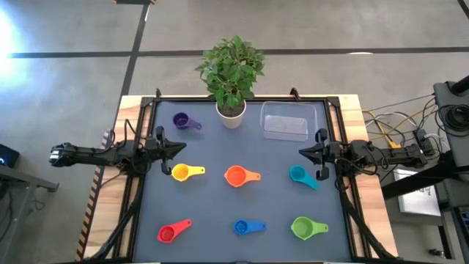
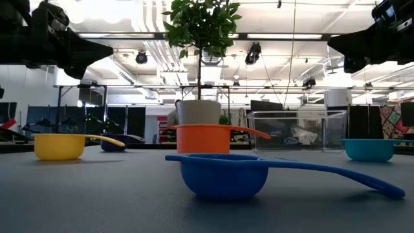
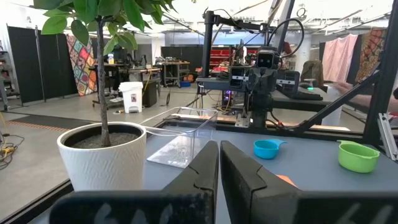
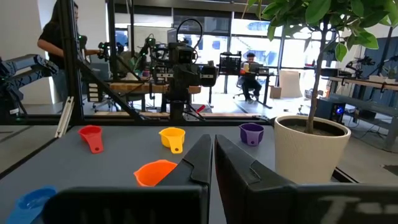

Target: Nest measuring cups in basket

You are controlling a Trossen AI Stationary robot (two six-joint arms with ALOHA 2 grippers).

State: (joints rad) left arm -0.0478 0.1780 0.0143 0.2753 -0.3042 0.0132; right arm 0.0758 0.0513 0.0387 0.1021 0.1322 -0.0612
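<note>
- Cups nearest me first: from the table's centre in the high view, the red cup [image 1: 168, 233] lies at about 7 o'clock, the blue cup [image 1: 242, 227] at 6 and the green cup [image 1: 303, 228] at 5, all loose on the mat and well apart.
- Middle row: I see the yellow cup [image 1: 181, 172] at 9 o'clock, the orange cup [image 1: 236, 176] dead centre and the teal cup [image 1: 298, 174] at 3, each sitting upright with its handle lying flat.
- My left gripper [image 1: 179, 147] hovers just beside the yellow cup, pincer closed and holding nothing; my right gripper [image 1: 304, 152] hangs just beside the teal cup, likewise pinched shut and empty.
- Far row: the purple cup [image 1: 182, 121] sits at 11 o'clock, the white plant pot [image 1: 231, 115] at 12, and the basket [image 1: 285, 130] at 1 o'clock, with no cup in it.
- I judge nothing is nested yet, so the step in hand is the first pick.
- To do it well I would open the right pincer wide, come down over the teal cup's rim, and grip wall rather than handle.
- Nesting calls for order: I think the biggest cup should go into the basket first, smaller ones after.
- Watch the plant's leaves [image 1: 231, 66] beside the basket on approach.
</note>
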